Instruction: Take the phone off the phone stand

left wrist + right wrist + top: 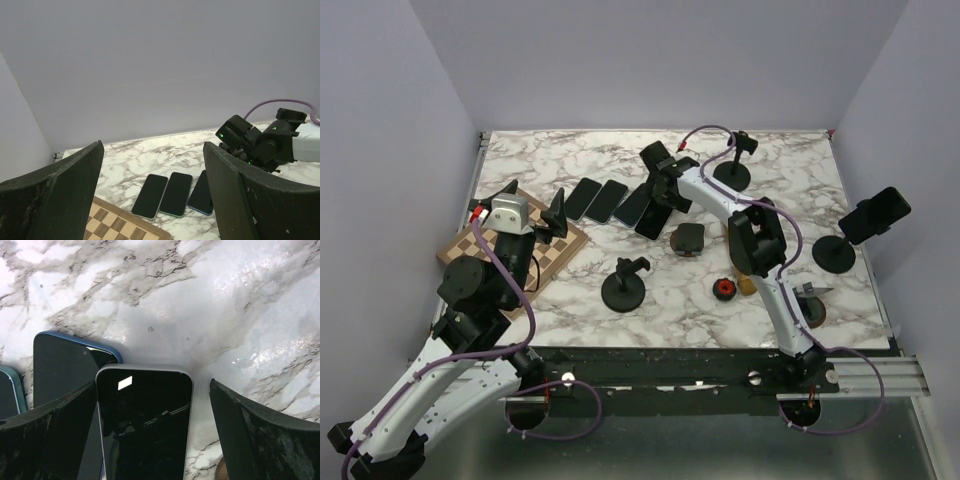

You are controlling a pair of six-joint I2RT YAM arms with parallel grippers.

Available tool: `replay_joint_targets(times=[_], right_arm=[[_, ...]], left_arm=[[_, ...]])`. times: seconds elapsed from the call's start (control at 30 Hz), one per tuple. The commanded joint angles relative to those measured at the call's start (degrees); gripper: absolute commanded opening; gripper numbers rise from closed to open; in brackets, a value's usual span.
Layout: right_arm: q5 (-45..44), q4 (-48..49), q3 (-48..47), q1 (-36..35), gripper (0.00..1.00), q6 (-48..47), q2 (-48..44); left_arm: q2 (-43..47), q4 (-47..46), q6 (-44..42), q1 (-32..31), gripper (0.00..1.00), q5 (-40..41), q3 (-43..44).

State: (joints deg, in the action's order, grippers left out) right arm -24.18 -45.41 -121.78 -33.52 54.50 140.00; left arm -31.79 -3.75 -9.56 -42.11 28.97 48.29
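A black phone [877, 215] is clamped on a phone stand [835, 255] at the table's right edge, and neither gripper is near it. My right gripper [660, 183] [152, 390] is open at the back middle, straddling a silver-edged phone [145, 425] [652, 218] that lies flat on the marble with a gap to the right finger. Beside it lie a blue-edged phone [62, 365] and a teal-edged one [7, 390]. My left gripper [532, 203] [152, 150] hangs open and empty over the chessboard [555, 255], facing the row of phones [176, 194].
Two empty phone stands [623, 290] [732, 175] stand mid-table and at the back. A dark pouch [687, 240], a red-black knob [724, 290] and small brown items [810, 310] lie near the right arm. Walls close in on three sides.
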Motion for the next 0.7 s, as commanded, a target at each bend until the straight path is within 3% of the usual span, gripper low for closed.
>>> replay_joint_targets(times=[0.0,0.2,0.4,0.67], right_arm=[[-0.95,-2.72,3.33,-0.20,1.00,-1.85,3.13],[-2.36,-6.46,2.46,-0.17,1.00,3.66,3.62],[-1.15,-3.17,11.42,0.21,0.99,9.92,-1.37],[-1.03,0.90,15.14,0.31,0.98,7.75,-3.84]], left_arm=[[-0.02,0.30,0.60,0.10,0.88,-0.52,0.40],[0.14,0.26,0.60,0.09,0.88,-0.48,0.40],[0.28,0.40,0.60,0.05,0.88,-0.56,0.53],[0.22,0.65,0.91,0.10,0.88,-0.84,0.66]])
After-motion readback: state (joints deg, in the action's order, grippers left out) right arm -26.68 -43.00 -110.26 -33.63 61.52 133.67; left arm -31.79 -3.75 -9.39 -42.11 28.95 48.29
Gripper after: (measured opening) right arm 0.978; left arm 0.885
